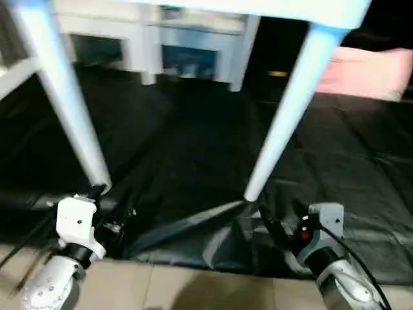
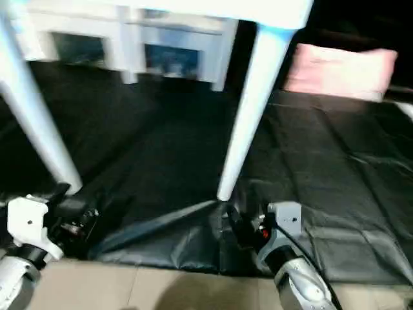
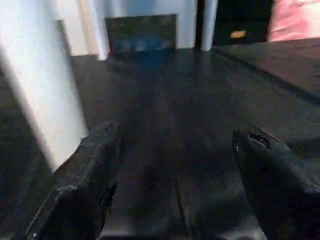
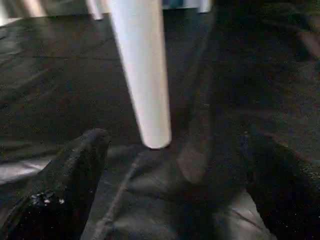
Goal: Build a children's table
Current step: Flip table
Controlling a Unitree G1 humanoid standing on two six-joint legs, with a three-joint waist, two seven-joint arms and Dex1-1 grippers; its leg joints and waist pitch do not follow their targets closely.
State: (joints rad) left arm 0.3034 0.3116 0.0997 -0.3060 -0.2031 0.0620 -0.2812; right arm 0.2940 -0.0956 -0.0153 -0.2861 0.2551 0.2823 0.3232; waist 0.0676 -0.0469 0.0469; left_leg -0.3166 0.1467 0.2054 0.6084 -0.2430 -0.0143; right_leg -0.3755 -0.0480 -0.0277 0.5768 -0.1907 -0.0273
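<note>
While both grippers sit low at the near edge of the black sheet (image 1: 193, 148), the table stands upright just beyond them. The left gripper (image 3: 175, 175) has its jaws spread wide and holds nothing; a leg (image 3: 40, 80) stands just beside one finger (image 3: 82, 180). The right gripper (image 4: 175, 185) is likewise spread wide and empty, with another leg (image 4: 142, 70) ending between and just ahead of its fingers.

Risks, judged from this position:
- Either gripper, if raised or swung, can strike the leg beside it and tip or slide the table.
- The sheet is creased and lifted near the right leg's foot (image 1: 253, 194). A gripper that drags the fold can pull the foot with it.
- Legs appear seated only by push-fit in the tabletop (image 1: 258, 10); a side knock may loosen one. Whether each is fully seated cannot be told.

Count:
- Grippers: two.
- Legs in view at the near side: two. A third white bar (image 1: 16, 74) crosses behind the left leg; what it is cannot be told.
- Tabletop: one, its near edge overhead.
- Sheet: one.
- Farther back: one white cabinet (image 1: 148, 45) and one pink cushion-like object (image 2: 339, 71).
</note>
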